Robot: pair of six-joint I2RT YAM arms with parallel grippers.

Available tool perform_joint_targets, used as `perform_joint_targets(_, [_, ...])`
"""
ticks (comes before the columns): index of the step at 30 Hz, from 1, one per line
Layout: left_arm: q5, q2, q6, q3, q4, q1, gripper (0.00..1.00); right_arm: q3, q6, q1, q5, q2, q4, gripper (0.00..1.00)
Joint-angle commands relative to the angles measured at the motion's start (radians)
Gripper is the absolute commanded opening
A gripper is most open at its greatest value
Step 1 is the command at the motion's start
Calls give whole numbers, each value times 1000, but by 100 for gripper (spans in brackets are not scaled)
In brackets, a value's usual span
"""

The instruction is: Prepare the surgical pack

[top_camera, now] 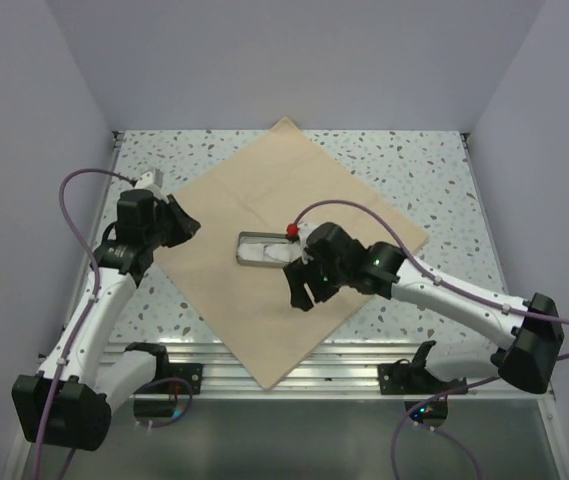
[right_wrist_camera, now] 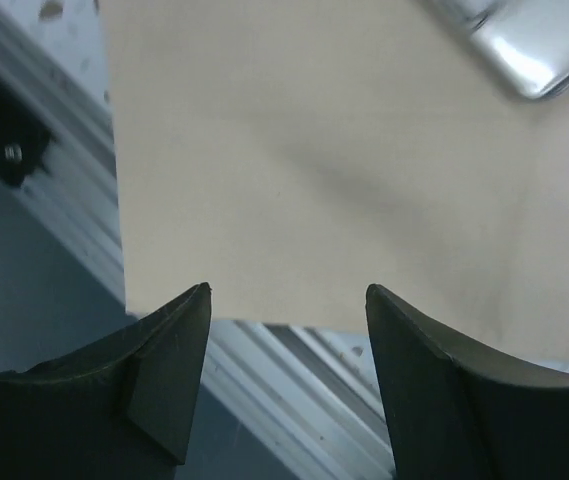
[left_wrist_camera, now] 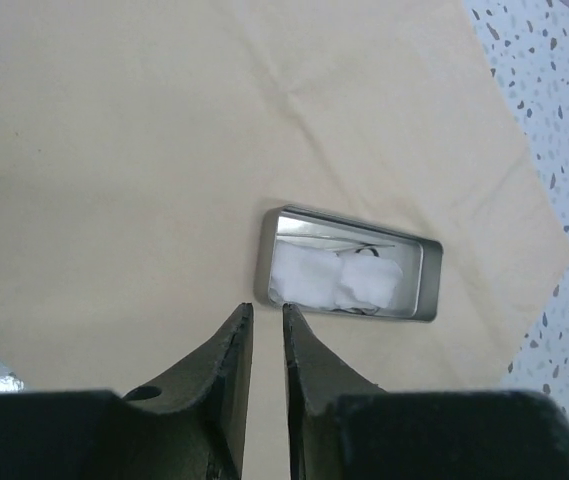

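Top external view: the surgical pack [top_camera: 249, 190] lies spread flat as a diamond on the desk [top_camera: 414, 165]. A metal tray [top_camera: 262, 250] holding white gauze [left_wrist_camera: 336, 280] sits at its centre. Left hand [left_wrist_camera: 264, 312]: fingers narrowly parted, empty, near the cloth's left corner. Right hand [right_wrist_camera: 286, 290]: wide open, empty, above the cloth near the tray.

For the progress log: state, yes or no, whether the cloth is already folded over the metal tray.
No, the cloth lies spread out flat, and the metal tray sits uncovered on top of it.
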Motion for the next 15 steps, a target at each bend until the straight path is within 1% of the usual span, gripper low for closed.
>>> perform_joint_targets(1, [53,-51,-40,-16,-33,-4,23,-105,54,179,14,-70,-114,68])
perform_joint_targets(2, [42,-58,-48,-11,-45,-4,24,-128,62,215,23,-78,-107,68])
perform_joint_targets(3, [25,-65,-74,-2,-65,-4,28,-166,68,250,37,-84,-96,69])
perform_joint_targets(4, [-40,-63,-95,26,-129,-4,29,-174,74,334,56,-75,-84,69])
perform_joint_targets(5, [-73,-62,-115,36,-159,-4,29,-177,77,379,74,-63,-75,69])
perform_joint_targets(6, [-128,-55,-153,56,-208,-3,29,-165,79,476,118,-34,-53,69])
perform_joint_targets(8, [-191,-48,-192,75,-257,-3,30,-148,70,560,180,11,-24,70])
perform_joint_targets(9, [-225,-37,-239,83,-286,-3,30,-119,47,624,221,38,-12,69])
perform_joint_targets(10, [-289,-31,-261,101,-339,-3,30,-104,36,653,244,101,10,69])
perform_joint_targets(12, [-344,-13,-326,119,-400,-3,31,-69,8,719,295,153,28,67])
perform_joint_targets(13, [-387,-6,-344,138,-453,-3,31,-62,2,727,319,179,49,63])
perform_joint_targets(15, [-430,12,-409,156,-513,-3,32,-62,-13,733,315,219,83,56])
